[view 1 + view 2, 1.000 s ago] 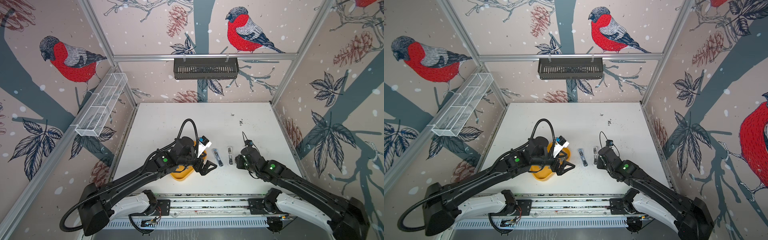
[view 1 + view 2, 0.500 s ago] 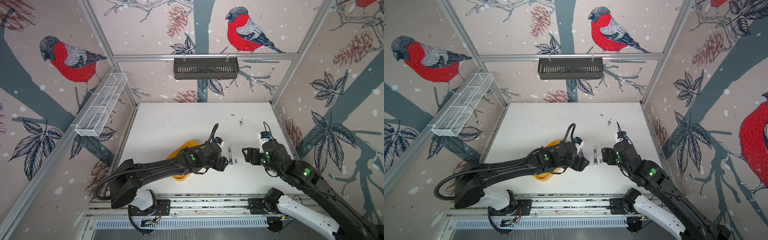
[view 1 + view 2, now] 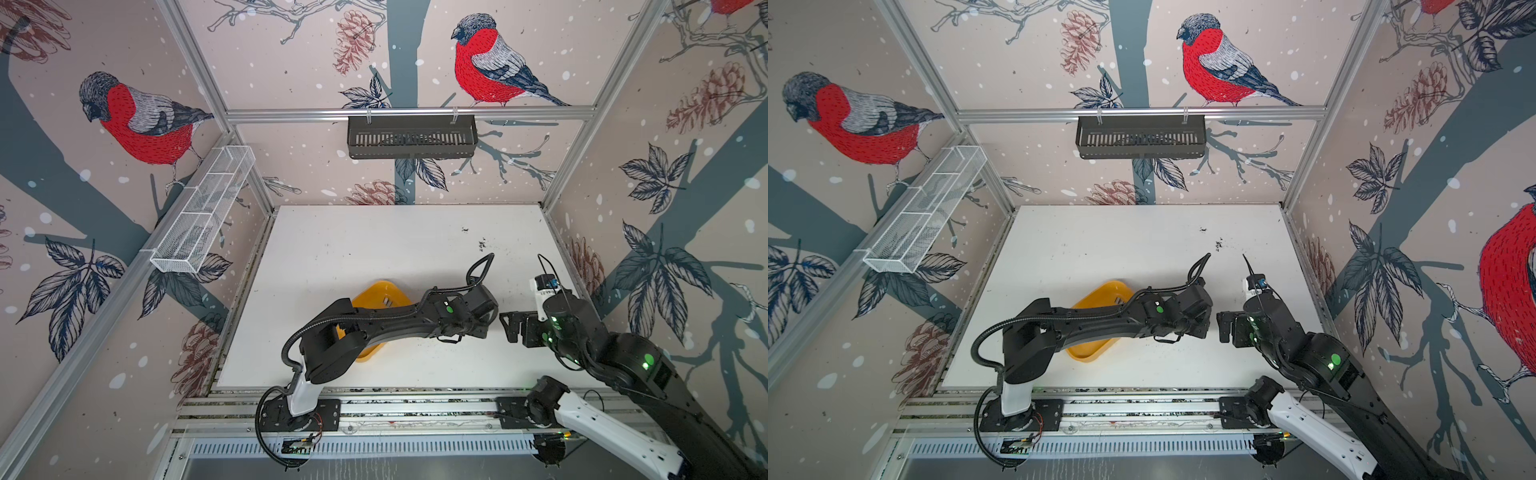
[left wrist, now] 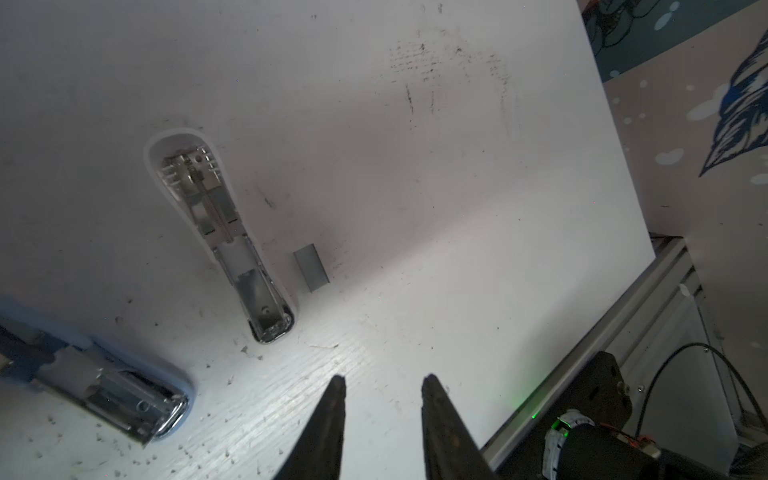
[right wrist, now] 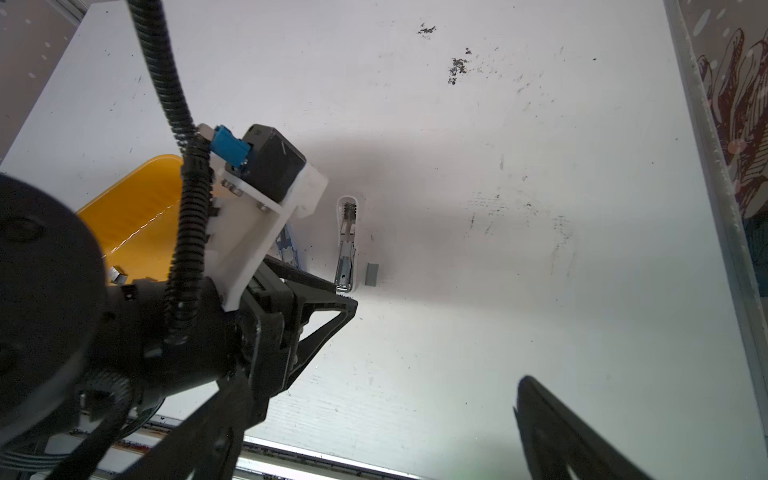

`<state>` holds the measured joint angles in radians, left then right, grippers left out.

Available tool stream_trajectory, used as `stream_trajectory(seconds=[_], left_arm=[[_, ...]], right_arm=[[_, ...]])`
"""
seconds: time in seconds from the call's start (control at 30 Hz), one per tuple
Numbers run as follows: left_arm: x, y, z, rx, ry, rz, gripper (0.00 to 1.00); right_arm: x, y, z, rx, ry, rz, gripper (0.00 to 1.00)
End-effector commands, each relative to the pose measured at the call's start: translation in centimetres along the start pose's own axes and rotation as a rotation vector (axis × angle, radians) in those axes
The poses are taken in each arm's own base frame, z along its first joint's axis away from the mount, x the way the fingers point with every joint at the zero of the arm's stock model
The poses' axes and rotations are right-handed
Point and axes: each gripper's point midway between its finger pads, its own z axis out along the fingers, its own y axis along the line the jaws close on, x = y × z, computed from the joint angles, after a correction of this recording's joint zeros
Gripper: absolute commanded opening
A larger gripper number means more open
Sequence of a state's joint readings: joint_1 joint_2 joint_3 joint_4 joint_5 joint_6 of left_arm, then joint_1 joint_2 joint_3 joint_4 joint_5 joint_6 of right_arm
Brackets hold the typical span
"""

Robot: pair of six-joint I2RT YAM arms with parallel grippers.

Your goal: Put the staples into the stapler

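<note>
Over the last second the left gripper [image 4: 384, 380] had swung from the yellow tray [image 3: 370, 291] across to the opened stapler [image 4: 220, 237], its jaws drawn narrower but still apart and empty. The right gripper [image 3: 508, 327] had backed off, jaws spread wide, holding nothing. One strip of the staples [image 4: 311, 268] lay on the table [image 4: 457, 187] just beside the stapler; more sat in the tray.

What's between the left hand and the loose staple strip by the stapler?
Only bare, scuffed tabletop separates the left hand from the staple strip, seen in the left wrist view. The open white stapler lies beside the strip, off that line.
</note>
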<state>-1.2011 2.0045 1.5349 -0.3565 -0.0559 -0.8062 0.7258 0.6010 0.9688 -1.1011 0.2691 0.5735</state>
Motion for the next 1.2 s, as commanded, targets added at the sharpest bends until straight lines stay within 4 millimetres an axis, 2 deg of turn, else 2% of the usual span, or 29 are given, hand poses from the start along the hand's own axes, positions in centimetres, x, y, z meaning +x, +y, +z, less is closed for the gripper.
stream_trajectory(seconds=[0.0,0.13,0.2,0.37,0.63,0.83,1.0,1.17], left_arm=[[-0.1,0.5,0.9,-0.042,0.005,-0.03,0.32],[0.6,0.8,2.7,-0.048,0.042,-0.027,0.3],[0.7,1.5,3.1,-0.079,0.044,-0.04,0.27],[1.2,3.2,4.1,-0.118,0.063,-0.057,0.26],[1.4,4.2,5.0,-0.135,0.082,-0.057,0.24],[0.9,4.8,5.0,-0.162,0.072,-0.054,0.23],[0.7,4.3,5.6,-0.141,0.086,-0.044,0.23],[0.6,4.6,5.7,-0.165,0.083,-0.039,0.21]], right_arm=[[-0.1,-0.7,-0.1,0.037,-0.014,-0.001,1.0],[-0.2,-1.0,0.0,0.05,-0.024,0.002,1.0],[-0.2,-1.0,-0.1,0.049,-0.027,0.005,1.0],[-0.2,-1.0,-0.1,0.047,-0.03,0.007,1.0],[-0.2,-1.1,-0.2,0.048,-0.035,0.006,1.0],[-0.2,-1.1,-0.2,0.047,-0.038,0.008,1.0],[-0.2,-1.1,-0.2,0.045,-0.041,0.007,1.0],[-0.2,-1.2,-0.3,0.044,-0.045,0.01,1.0]])
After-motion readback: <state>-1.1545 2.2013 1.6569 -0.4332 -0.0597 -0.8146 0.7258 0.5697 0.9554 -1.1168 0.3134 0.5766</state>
